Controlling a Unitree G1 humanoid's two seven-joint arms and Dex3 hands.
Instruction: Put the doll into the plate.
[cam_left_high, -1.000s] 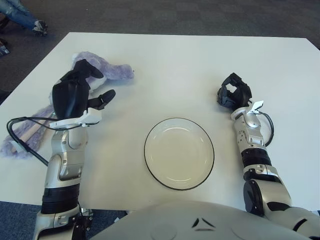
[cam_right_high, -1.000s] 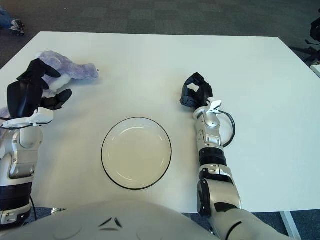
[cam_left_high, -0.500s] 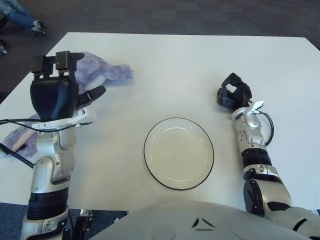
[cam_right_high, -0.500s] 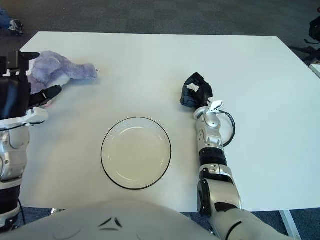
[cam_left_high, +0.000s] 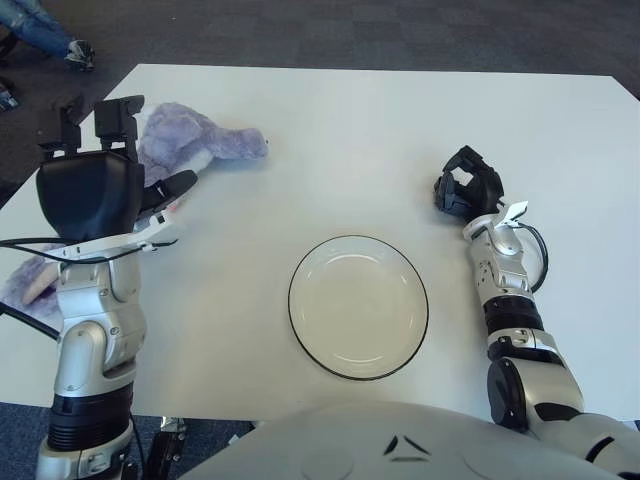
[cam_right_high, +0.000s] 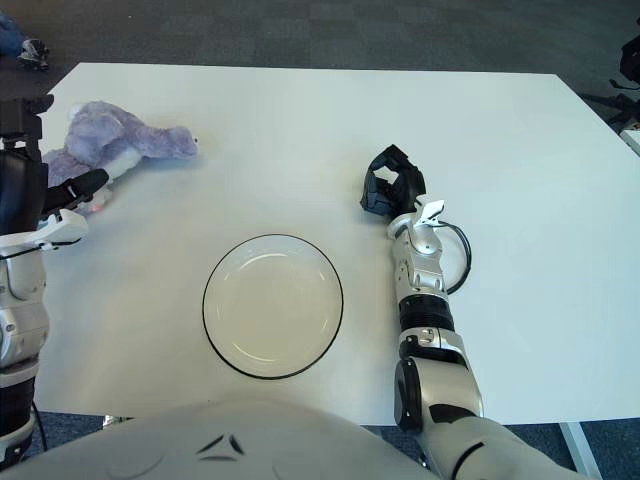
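A purple plush doll (cam_left_high: 205, 140) lies at the table's far left, its head pointing right and its lower body (cam_left_high: 28, 282) trailing toward the left edge. A clear, dark-rimmed plate (cam_left_high: 358, 310) sits empty at the front middle. My left hand (cam_left_high: 112, 150) is raised just left of the doll with its fingers spread, holding nothing; its black palm hides part of the doll. My right hand (cam_left_high: 466, 190) rests on the table right of the plate, its fingers curled on nothing.
The white table (cam_left_high: 350, 130) has dark carpet beyond its edges. A black cable (cam_left_high: 22, 318) hangs by my left arm near the left edge. A person's shoe (cam_left_high: 76, 52) shows on the floor at the far left.
My left hand has lifted off the doll and swung left, with its fingers now pointing up, uncovering more of the doll's body. The right hand has not moved.
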